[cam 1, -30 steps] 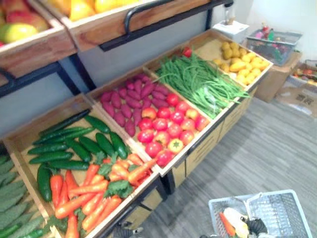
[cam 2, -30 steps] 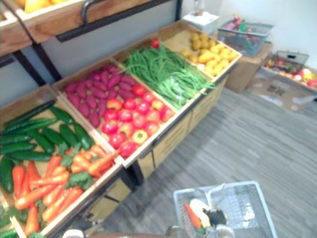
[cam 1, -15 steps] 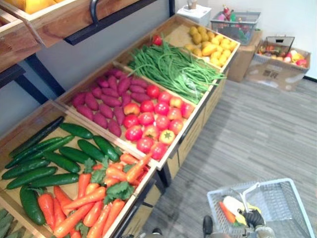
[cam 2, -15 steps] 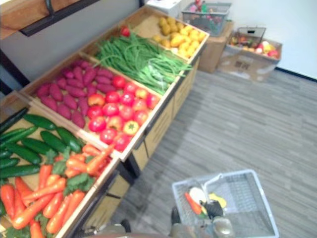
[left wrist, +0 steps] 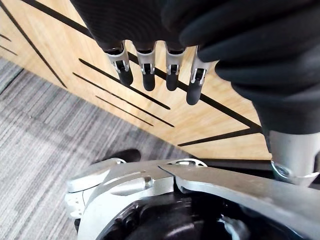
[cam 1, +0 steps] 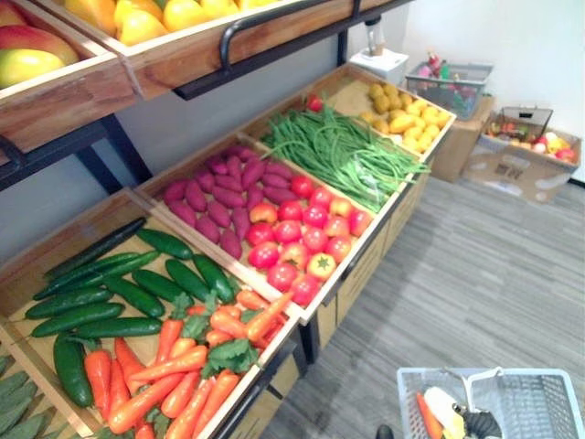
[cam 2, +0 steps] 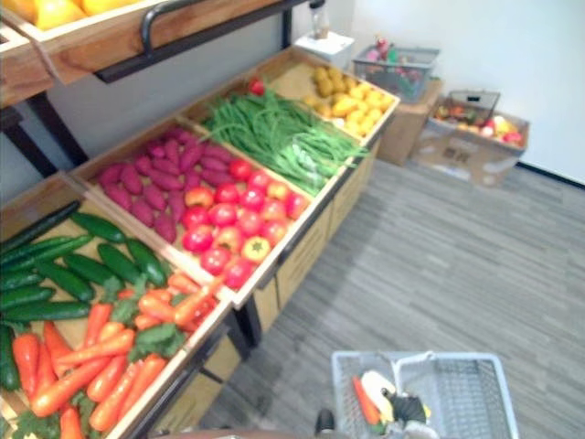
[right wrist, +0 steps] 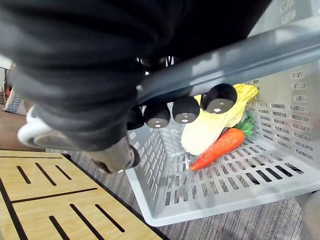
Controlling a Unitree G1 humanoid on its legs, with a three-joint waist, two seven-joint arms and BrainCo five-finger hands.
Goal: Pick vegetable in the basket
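A wooden produce stand [cam 1: 361, 274] runs from the lower left to the upper right of the head views. Its bins hold cucumbers [cam 1: 110, 293], carrots [cam 1: 174, 375], purple sweet potatoes [cam 1: 219, 192], tomatoes [cam 1: 302, 238] and green beans [cam 1: 347, 151].

At the lower right hangs a grey mesh basket [cam 1: 539, 402]. The right hand [right wrist: 186, 109] has its fingers curled round the basket's handle [right wrist: 240, 55]. A single carrot [right wrist: 220, 147] and a pale yellow leafy vegetable [right wrist: 210, 125] lie inside, touching each other.

The left hand [left wrist: 146, 70] hangs with straight, relaxed fingers and holds nothing, in front of the stand's wooden side panel.

The next vegetable is not yet picked. The carrots at the lower left look the nearest bin for the free hand. The left hand should probably rise over the bin's front edge, choose one lying on top, and close round its middle. The basket is best held level and just beside the stand for an easy drop.
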